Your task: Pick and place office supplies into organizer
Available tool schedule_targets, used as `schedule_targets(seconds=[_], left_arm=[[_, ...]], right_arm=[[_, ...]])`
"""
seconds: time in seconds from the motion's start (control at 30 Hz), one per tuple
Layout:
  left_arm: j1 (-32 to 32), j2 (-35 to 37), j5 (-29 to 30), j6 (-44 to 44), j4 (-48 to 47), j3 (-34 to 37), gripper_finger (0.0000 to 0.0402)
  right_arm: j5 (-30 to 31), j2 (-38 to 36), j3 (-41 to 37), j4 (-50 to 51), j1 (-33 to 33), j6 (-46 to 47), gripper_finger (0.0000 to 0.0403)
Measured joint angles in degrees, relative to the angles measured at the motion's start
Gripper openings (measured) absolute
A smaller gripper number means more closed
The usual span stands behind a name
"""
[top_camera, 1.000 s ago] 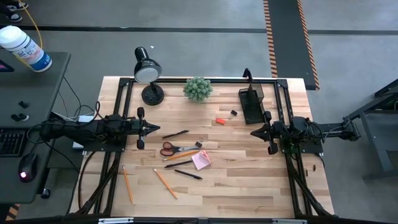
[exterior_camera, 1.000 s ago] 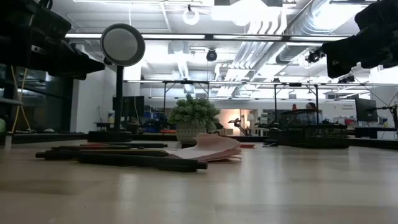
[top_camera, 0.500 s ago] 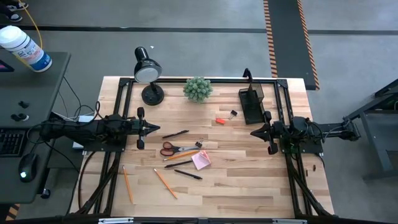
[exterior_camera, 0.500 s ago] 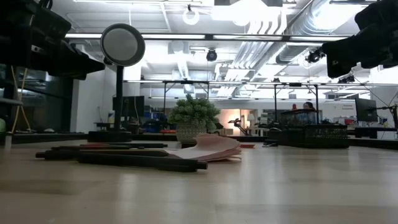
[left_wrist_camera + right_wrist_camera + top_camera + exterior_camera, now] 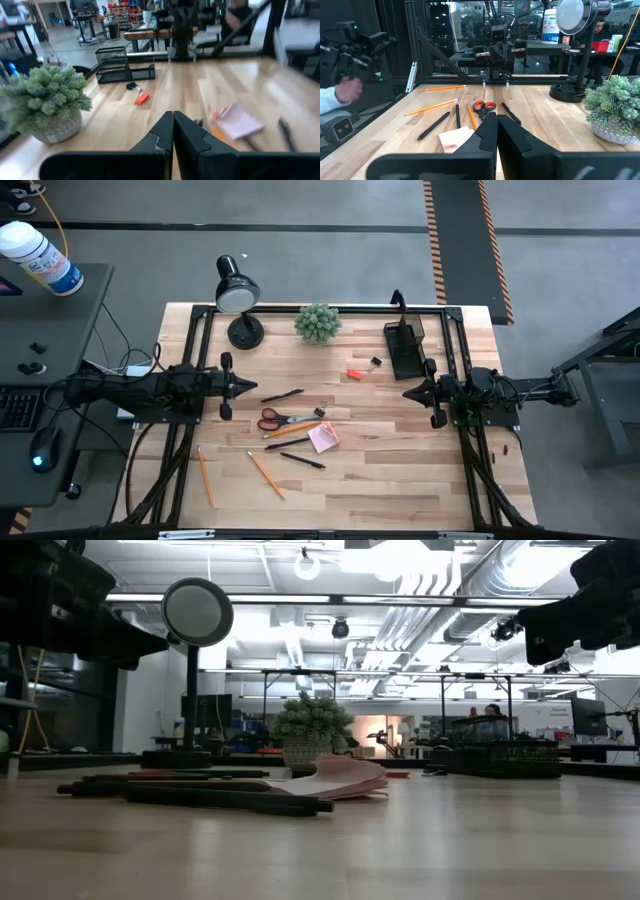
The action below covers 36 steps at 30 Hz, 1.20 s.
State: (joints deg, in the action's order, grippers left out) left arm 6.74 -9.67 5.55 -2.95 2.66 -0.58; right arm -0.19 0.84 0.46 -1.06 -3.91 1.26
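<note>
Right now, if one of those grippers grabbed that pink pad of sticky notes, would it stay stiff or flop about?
Probably floppy: the pink paper sticky-note pad already has sheets curling upward in the low view. It looks thin and light, so a push would likely slide it across the smooth wooden table. It partly overlaps an orange pencil, which might shift too.

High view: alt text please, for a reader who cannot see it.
Pens, pencils, scissors and a pink pad lie scattered mid-table, none in the black organizer at the far right. The left gripper and right gripper, both shut, face each other above the table.
</note>
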Motion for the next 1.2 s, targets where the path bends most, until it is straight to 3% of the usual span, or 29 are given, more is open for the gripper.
schedule_targets(seconds=[0.27,0.77,1.07,1.2], left_arm=[[0.0,0.0,0.1,3.2,1.4,0.0,0.0001],[0.0,0.0,11.8,-1.8,3.0,0.0,0.0001],[0.0,0.0,13.1,0.4,4.6,0.0,0.0001],[0.0,0.0,9.9,-2.6,12.0,0.0,0.0001]], right_arm=[[0.2,0.0,0.0,-1.1,0.0,-6.8,0.0],[0.1,0.0,0.0,-4.3,0.0,-10.7,0.0],[0.0,0.0,0.0,-4.5,0.0,-7.4,0.0],[-0.1,0.0,0.0,-8.4,0.0,-8.9,0.0]])
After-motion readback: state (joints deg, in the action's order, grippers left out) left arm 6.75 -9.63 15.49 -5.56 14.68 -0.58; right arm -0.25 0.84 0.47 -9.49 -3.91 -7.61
